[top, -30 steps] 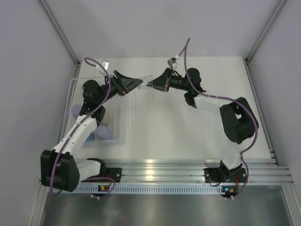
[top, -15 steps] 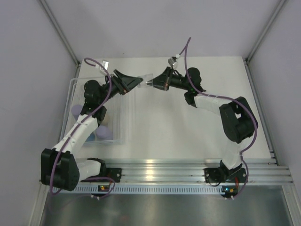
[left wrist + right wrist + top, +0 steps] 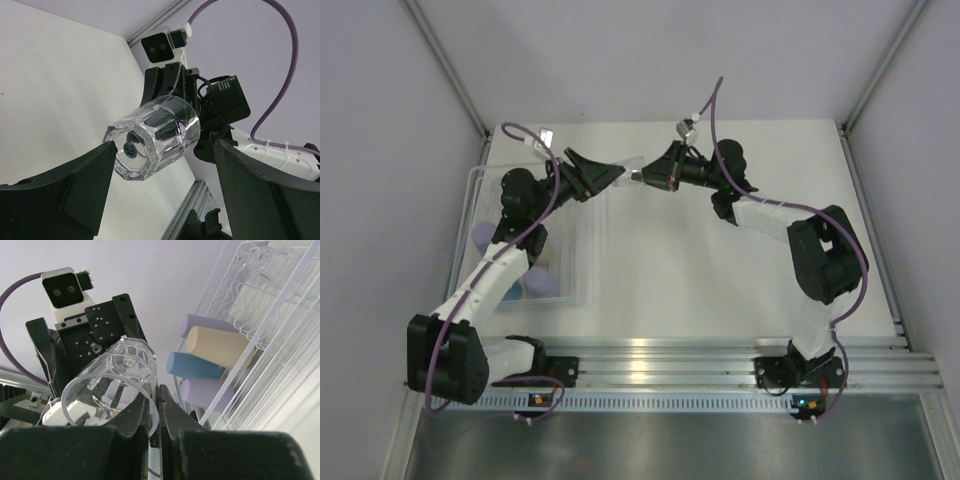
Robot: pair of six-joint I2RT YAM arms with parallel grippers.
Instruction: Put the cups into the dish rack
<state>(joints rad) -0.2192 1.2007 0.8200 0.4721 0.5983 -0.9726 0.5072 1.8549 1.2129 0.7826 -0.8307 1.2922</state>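
Clear cup (image 3: 155,136), left gripper (image 3: 162,150) narrower than before

beige tumbler (image 3: 217,347), blue tumbler (image 3: 192,366), clear cup (image 3: 155,135)

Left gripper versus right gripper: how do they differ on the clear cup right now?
The left gripper stands open, its fingers flanking the base of the clear cup; the right gripper is shut, pinching the cup's rim. The left gripper is at the base end, the right gripper at the mouth end. Both point at the same cup.
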